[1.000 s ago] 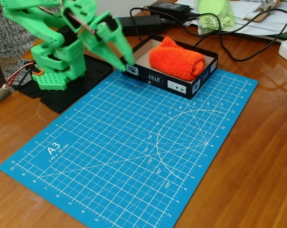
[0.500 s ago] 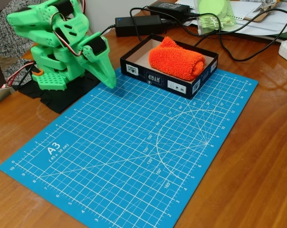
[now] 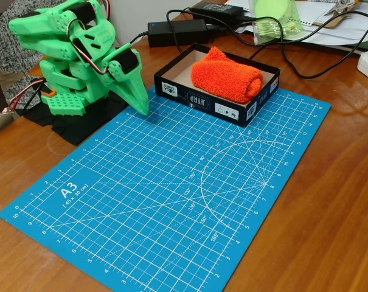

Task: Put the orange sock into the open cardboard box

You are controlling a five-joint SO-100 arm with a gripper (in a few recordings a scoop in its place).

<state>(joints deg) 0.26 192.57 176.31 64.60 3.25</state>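
Wooden desk all around, and on it we've got a blue cutting mat (image 3: pixel 171 188) taking up most of the fixed view. Start with the orange sock (image 3: pixel 226 78): it's lying rolled up inside the open cardboard box (image 3: pixel 215 108), filling the middle and right of the tray, its fuzzy top rising above the rim. That box sits at roughly one o'clock from the mat's centre, its front wall resting on the mat's far edge. Now to the gripper (image 3: pixel 141 107), over at about nine o'clock from the box and clear of it: we see the green fingers pressed together into a single point, nothing between them, tip aimed down at the mat's far-left corner, touching or just above it, we can't tell which. The green arm (image 3: pixel 68 48) is folded back tight on its base, upper links hunched over, wrist tilted down to the right. Behind the box, a black power adapter (image 3: pixel 177 30) and cables (image 3: pixel 293 61) trail across the desk.
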